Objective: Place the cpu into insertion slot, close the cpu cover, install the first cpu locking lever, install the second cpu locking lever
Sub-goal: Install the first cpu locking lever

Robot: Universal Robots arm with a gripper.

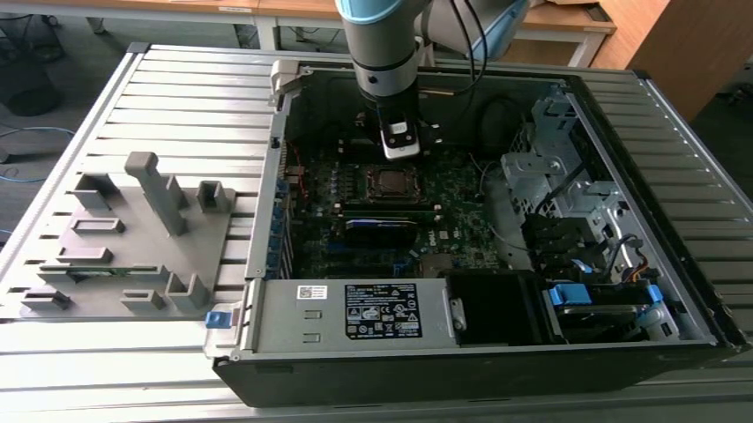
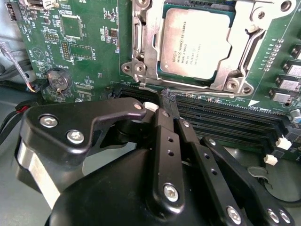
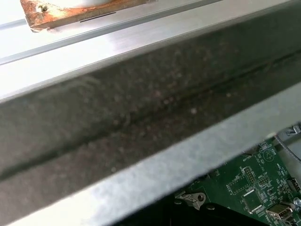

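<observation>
The cpu (image 2: 195, 42) lies flat in the insertion slot (image 1: 389, 181), grey metal top up. The cpu cover (image 2: 143, 42), a silvery frame, is folded down around it. A thin wire locking lever (image 2: 197, 85) runs along the socket edge closest to my gripper. My gripper (image 2: 165, 98) has its two black fingers pressed together, tips right beside that lever at the socket's edge, with nothing seen between them. In the exterior view my gripper (image 1: 400, 152) hangs inside the open computer case, just behind the socket.
Long black memory slots (image 2: 225, 117) lie under the fingers, and a coin battery (image 2: 57, 81) sits nearby. The case wall (image 3: 141, 117) stands close to the wrist. A power supply (image 1: 353, 313), a drive cage (image 1: 565, 176) and a grey fixture plate (image 1: 118, 238) surround the board.
</observation>
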